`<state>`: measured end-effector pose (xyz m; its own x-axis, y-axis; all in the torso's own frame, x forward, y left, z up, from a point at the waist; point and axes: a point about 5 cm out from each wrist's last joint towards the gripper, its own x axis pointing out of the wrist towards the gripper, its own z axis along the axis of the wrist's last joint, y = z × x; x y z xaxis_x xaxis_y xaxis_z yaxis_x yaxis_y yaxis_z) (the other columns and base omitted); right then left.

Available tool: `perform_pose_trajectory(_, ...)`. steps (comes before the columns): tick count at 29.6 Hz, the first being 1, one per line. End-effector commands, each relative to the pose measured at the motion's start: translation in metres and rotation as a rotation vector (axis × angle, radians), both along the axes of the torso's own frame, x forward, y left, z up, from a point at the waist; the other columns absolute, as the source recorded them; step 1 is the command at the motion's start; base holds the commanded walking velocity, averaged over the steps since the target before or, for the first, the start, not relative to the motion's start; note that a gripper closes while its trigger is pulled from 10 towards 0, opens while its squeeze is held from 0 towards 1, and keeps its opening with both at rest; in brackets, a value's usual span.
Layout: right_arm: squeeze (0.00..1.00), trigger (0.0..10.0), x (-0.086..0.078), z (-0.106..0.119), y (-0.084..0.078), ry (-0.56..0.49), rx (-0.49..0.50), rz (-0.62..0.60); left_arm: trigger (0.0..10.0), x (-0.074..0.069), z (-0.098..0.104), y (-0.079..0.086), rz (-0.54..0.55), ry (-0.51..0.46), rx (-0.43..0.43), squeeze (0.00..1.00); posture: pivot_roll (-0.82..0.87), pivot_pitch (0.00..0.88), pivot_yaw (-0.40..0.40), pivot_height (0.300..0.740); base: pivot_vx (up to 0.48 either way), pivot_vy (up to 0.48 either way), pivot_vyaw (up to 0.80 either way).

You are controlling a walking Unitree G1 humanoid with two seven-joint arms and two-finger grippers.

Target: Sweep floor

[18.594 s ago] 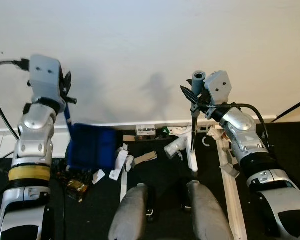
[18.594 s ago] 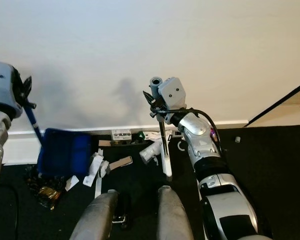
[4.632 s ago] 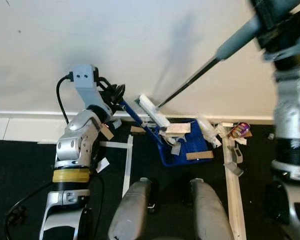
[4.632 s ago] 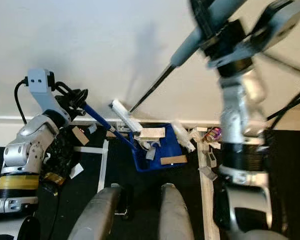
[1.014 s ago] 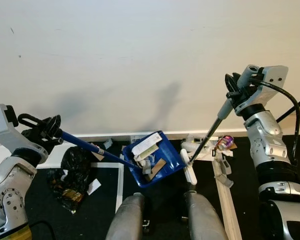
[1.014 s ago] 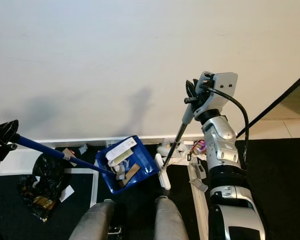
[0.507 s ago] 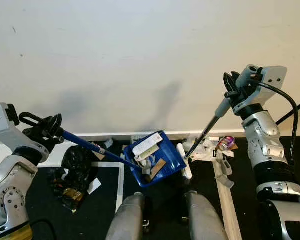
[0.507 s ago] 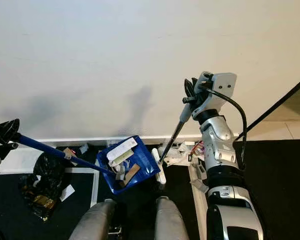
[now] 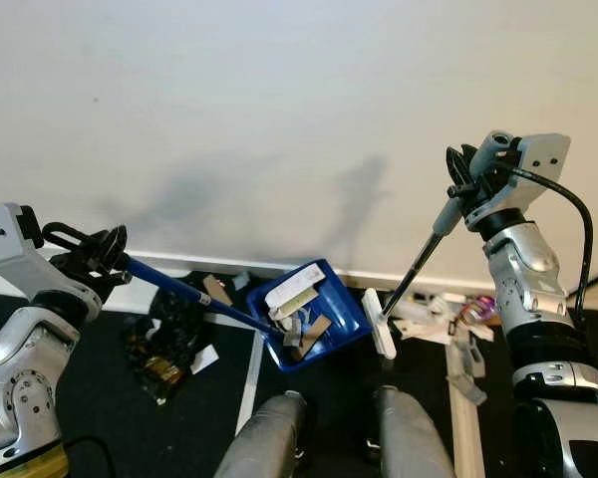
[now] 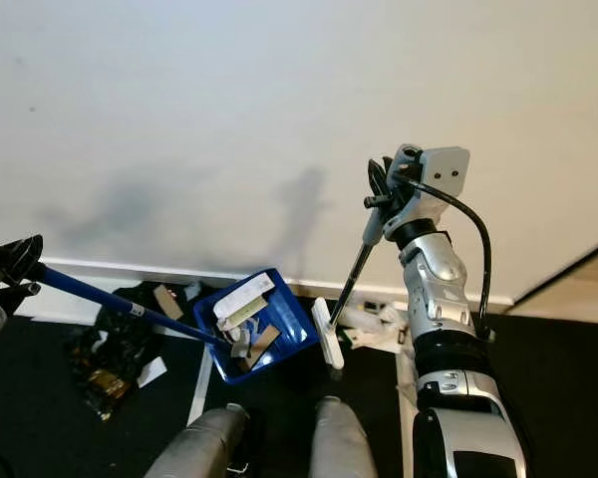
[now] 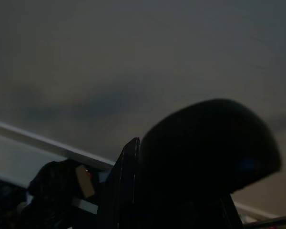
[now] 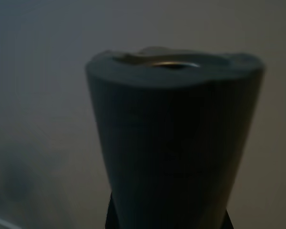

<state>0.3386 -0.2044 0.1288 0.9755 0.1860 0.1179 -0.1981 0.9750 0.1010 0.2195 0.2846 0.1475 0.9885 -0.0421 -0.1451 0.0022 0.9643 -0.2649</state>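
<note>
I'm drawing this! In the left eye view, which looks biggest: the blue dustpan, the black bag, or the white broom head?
1. Blue dustpan
2. Black bag, slightly smaller
3. White broom head, clearly smallest

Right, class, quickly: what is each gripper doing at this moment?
Left gripper: shut on the blue dustpan handle.
Right gripper: shut on the grey broom handle.
</note>
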Motion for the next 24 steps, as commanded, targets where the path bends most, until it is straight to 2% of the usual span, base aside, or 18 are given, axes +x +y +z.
perform_pose_trajectory(1,0.0,10.0,0.0016,0.0062,0.0029,-0.039,0.004,0.009,10.0,-0.0007,0.0015,0.0032,0.008,-0.015,0.003,0.0,0.06,0.051,0.006,0.74,0.0,0.0,0.79)
perform_pose_trajectory(24,0.0,10.0,0.0008,0.0034,0.0056,-0.037,0.013,0.018,10.0,0.0031,0.0033,0.0008,0.013,-0.024,0.003,0.0,0.06,0.055,0.01,0.74,0.0,0.0,0.79)
